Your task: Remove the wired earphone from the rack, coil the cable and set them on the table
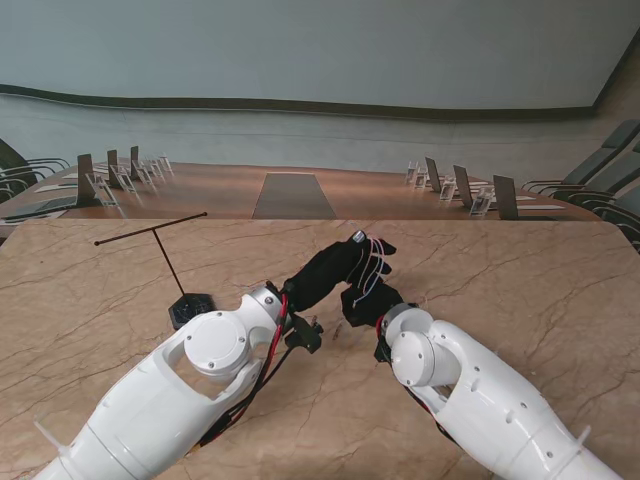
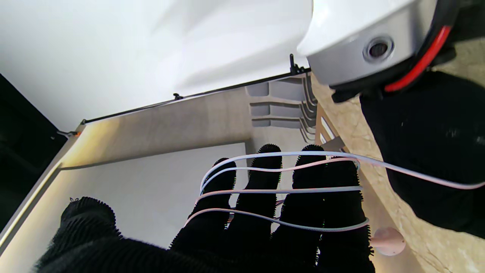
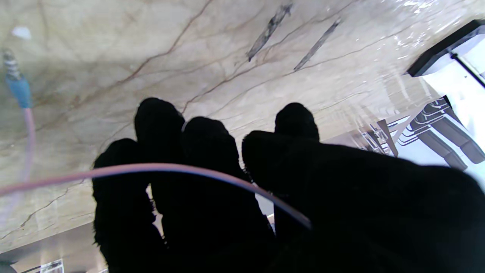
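Note:
The earphone's white cable [image 2: 280, 189] is wound in several loops around the four straight fingers of my left hand [image 1: 335, 268], which is raised over the middle of the table. A pale earbud [image 2: 387, 241] hangs beside the little finger. From the loops [image 1: 372, 263] the cable runs across to my right hand [image 1: 363, 303], close beside the left hand and nearer to me. There it crosses the curled fingers [image 3: 163, 151] as a pinkish strand [image 3: 170, 167] and runs on to its plug. The blue plug [image 3: 17, 87] dangles free. The thin black T-shaped rack [image 1: 163, 255] stands at the left, bare.
The rack's black base [image 1: 190, 309] sits just left of my left forearm [image 1: 215, 345]. The marble table [image 1: 520, 280] stretches to the right and far side. Beyond its far edge stand a wooden conference desk [image 1: 350, 190] and chairs.

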Robot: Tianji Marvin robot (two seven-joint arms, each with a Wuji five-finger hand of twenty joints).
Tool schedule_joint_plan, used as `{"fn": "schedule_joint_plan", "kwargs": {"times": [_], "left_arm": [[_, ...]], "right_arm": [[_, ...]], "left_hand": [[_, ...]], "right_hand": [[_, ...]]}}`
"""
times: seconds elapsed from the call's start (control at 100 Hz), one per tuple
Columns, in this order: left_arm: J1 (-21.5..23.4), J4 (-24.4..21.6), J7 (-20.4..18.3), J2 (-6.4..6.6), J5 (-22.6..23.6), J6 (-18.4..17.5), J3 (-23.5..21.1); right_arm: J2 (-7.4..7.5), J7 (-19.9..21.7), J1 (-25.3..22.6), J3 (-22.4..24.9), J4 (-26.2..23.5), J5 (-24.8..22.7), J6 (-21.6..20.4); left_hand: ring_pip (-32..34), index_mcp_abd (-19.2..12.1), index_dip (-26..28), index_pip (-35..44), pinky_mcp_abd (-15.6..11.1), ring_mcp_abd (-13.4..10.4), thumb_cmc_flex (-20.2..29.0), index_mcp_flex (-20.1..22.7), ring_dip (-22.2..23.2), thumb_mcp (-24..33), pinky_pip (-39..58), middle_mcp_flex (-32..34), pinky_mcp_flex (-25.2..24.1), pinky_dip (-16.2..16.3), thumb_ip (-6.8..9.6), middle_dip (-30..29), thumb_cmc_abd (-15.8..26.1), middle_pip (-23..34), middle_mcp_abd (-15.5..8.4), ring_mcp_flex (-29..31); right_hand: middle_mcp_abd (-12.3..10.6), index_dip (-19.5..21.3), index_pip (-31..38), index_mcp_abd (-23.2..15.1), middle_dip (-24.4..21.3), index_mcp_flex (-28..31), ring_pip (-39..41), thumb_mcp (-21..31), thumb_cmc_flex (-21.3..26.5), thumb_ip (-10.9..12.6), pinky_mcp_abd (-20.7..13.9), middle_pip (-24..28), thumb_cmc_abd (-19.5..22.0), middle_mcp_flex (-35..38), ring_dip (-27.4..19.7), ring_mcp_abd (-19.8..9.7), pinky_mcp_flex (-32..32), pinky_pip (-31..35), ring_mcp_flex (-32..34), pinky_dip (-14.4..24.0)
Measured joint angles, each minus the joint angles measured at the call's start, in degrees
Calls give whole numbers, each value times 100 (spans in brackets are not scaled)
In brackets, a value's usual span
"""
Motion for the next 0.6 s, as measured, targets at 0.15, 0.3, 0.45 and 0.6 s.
{"fn": "schedule_joint_plan", "kwargs": {"times": [0.15, 0.3, 0.45, 0.6], "left_arm": [[23, -13, 26, -8, -114, 12, 69], [16, -27, -39, -11, -197, 12, 113], [30, -115, -139, 1, -228, 13, 111], [130, -268, -225, 31, -228, 40, 50]], "right_arm": [[-47, -26, 251, -210, 217, 69, 106], [-96, -26, 423, -376, 372, 136, 177], [-163, -71, 570, -476, 587, 158, 234], [-227, -209, 723, -506, 862, 153, 242]], "left_hand": [[2, 0, 1, 0, 7, 3, 1, 0, 0, 0, 4, 0, 3, 1, 0, 0, 0, 48, 4, 0], [21, 0, 2, 0, 34, 6, 1, 0, 1, 0, 22, 0, 53, 2, 0, 0, 0, 62, 5, 83], [231, -1, 4, 0, 135, 75, 1, 0, 77, 0, 226, 0, 214, 122, 0, 0, 0, 109, 6, 245], [454, -1, 5, 0, 242, 150, 1, 0, 213, 0, 428, -4, 416, 220, 0, 0, 0, 126, 9, 443]], "right_hand": [[0, -3, 4, -1, 1, 0, 11, 0, 0, 0, 0, 11, 0, -1, 0, 0, 2, 0, 0, 26], [0, -4, 6, -4, 7, 0, 14, 0, 0, 0, 0, 22, 0, -1, 0, 0, 8, 1, 0, 29], [0, -4, 9, -11, 7, 0, 20, 0, 0, 0, 0, 28, 0, -1, 0, 0, 15, 1, 1, 32], [0, -21, 16, -23, 8, 0, 75, 0, 0, 0, 0, 82, 0, -1, 0, 0, 63, 4, 5, 43]]}}
